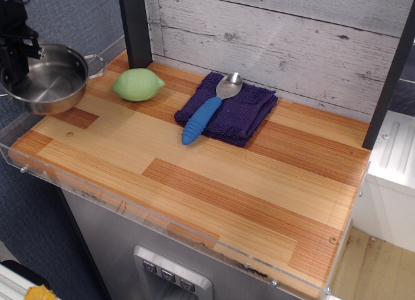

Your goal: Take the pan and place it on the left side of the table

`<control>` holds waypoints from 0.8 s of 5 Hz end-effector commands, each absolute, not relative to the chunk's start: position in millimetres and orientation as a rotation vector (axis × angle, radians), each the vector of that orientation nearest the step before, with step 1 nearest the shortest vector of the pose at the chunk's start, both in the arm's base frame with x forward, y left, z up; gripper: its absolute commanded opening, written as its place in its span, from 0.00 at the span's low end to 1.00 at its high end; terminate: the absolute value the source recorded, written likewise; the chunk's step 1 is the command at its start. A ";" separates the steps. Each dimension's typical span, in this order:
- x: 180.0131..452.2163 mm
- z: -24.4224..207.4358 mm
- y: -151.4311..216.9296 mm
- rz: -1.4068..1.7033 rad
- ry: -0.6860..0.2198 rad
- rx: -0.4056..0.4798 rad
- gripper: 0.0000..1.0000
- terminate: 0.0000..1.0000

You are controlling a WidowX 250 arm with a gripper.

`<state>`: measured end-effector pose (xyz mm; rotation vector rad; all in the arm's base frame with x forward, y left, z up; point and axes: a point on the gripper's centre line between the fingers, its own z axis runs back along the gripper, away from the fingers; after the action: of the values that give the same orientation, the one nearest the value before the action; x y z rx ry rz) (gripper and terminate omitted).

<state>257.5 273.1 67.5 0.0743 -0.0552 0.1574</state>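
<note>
The shiny steel pan (53, 81) is at the far left of the table (214, 183), partly past its left edge; I cannot tell whether its base touches the wood. One wire loop handle (96, 64) points toward the green lemon. My black gripper (17, 52) comes down from the top left corner and is closed on the pan's left rim. Its fingertips are partly hidden by the pan wall.
A green lemon (137, 84) lies just right of the pan. A blue-handled metal spoon (209, 111) rests on a purple cloth (251, 115) at the back centre. A black post (135, 24) stands behind the lemon. A clear acrylic rim (130, 206) runs along the front edge.
</note>
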 end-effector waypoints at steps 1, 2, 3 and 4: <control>228.8 75.0 237.2 0.052 -0.093 0.129 0.00 0.00; 230.1 65.8 234.7 0.059 -0.074 0.126 0.00 0.00; 236.3 54.0 233.8 0.068 -0.056 0.114 0.00 0.00; 252.2 49.9 213.7 0.067 -0.063 0.109 0.00 0.00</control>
<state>259.1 212.9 35.4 0.0844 -0.0309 0.0701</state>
